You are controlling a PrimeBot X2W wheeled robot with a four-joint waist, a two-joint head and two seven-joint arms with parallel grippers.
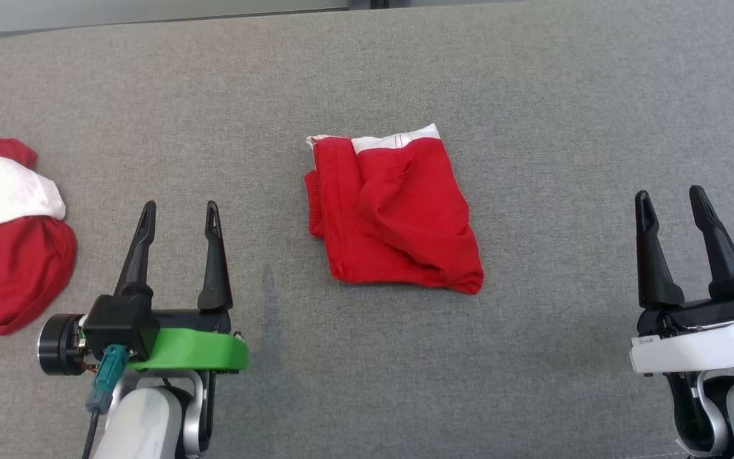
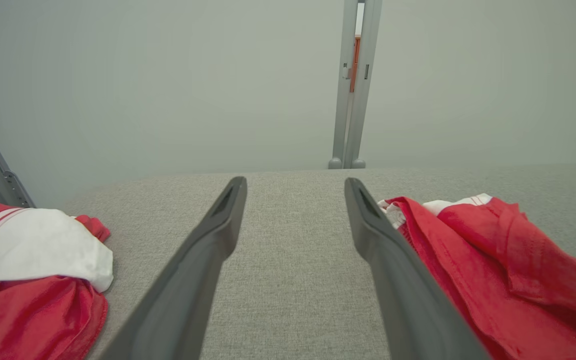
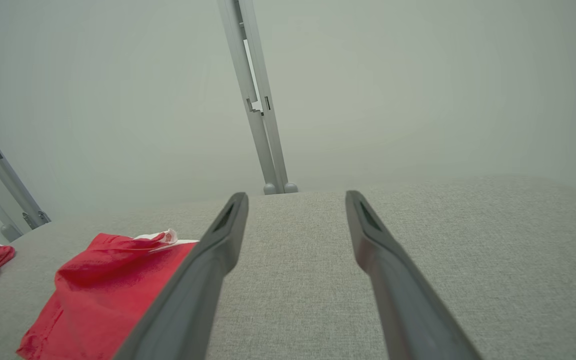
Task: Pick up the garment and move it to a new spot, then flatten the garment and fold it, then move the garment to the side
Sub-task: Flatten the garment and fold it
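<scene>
A red garment [image 1: 392, 213] with a white band along its far edge lies folded in a rough square in the middle of the grey table [image 1: 532, 95]. It shows at the right of the left wrist view [image 2: 493, 265] and at the lower left of the right wrist view [image 3: 103, 295]. My left gripper [image 1: 179, 213] stands open at the lower left, well clear of the garment, with nothing between its fingers [image 2: 213, 250]. At the lower right my right gripper [image 1: 669, 201] is open too and holds nothing, its fingers [image 3: 393, 280] over bare cloth.
A second red and white garment [image 1: 4, 236] lies crumpled at the table's left edge, close to my left gripper, and appears again [image 2: 28, 280] in the left wrist view. Beyond the table's far edge stands a pale wall with a grey post [image 2: 350, 85].
</scene>
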